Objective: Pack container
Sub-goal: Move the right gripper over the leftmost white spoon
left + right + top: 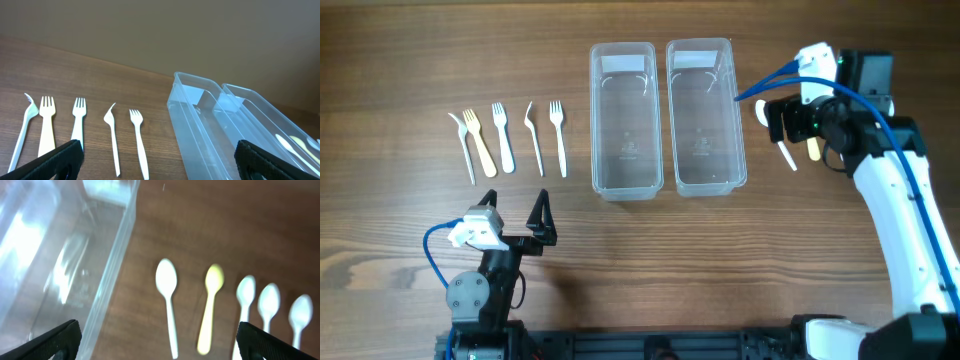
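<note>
Two clear plastic containers stand side by side at the back middle, the left one and the right one; both look empty. Several white and cream forks lie in a row to their left. Several spoons lie right of the containers, a white one and a cream one nearest. My right gripper is open and empty above these spoons, beside the right container's wall. My left gripper is open and empty near the front, short of the forks.
The wooden table runs to a front edge where the arm bases stand. A blue cable loops from each arm. My right arm covers most of the spoon row in the overhead view.
</note>
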`<state>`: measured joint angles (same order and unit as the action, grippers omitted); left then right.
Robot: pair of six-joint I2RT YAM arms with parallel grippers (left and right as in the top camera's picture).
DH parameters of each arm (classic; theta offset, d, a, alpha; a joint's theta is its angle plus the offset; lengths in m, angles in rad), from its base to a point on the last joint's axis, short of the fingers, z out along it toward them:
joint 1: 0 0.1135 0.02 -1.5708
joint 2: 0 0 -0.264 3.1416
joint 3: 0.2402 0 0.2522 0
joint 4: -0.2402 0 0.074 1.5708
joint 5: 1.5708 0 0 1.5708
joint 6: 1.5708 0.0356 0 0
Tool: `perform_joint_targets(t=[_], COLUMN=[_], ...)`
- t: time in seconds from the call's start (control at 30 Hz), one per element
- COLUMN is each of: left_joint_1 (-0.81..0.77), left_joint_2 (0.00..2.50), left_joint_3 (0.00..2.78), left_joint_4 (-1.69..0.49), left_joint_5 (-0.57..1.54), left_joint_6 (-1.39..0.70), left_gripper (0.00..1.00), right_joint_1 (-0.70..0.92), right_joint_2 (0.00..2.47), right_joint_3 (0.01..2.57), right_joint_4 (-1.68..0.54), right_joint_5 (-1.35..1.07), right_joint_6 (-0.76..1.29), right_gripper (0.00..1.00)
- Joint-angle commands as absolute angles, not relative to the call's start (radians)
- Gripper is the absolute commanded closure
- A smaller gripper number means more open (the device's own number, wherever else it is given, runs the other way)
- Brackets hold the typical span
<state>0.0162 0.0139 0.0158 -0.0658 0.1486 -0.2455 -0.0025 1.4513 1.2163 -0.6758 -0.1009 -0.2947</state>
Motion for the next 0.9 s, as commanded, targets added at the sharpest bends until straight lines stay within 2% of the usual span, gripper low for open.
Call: perform_joint_targets(t=[0.0, 0.23, 0.4, 0.67, 0.87], left_joint_1=[0.025, 0.025, 0.025, 0.025, 0.025], left_joint_2=[0.007, 0.007, 0.007, 0.007, 0.007], left_joint_3=[0.008, 0.008, 0.008, 0.008, 0.008], left_joint_4=[-0.063, -0.063, -0.063, -0.063, -0.063], left_joint_5=[0.164, 0.164, 0.164, 0.164, 0.164], left_joint_6=[-0.254, -0.254, -0.254, -0.254, -0.254], left_gripper=[0.00, 0.00, 0.00, 0.00, 0.00], right_joint_1=[0.001, 0.001, 0.001, -0.040, -0.089], right_joint_2=[1.476, 1.491, 1.587, 1.779, 1.892], right_joint_3=[1.238, 1.235, 1.236, 1.254, 1.377], right_joint_4=[-0.671, -0.733, -0.764, -0.725, -0.728], right_joint_5=[-0.130, -0.090, -0.036, -0.080, -0.105], right_joint_6=[-0.310, -0.318, -0.419, -0.366, -0.331], right_gripper=[0.00, 0.00, 0.00, 0.00, 0.01])
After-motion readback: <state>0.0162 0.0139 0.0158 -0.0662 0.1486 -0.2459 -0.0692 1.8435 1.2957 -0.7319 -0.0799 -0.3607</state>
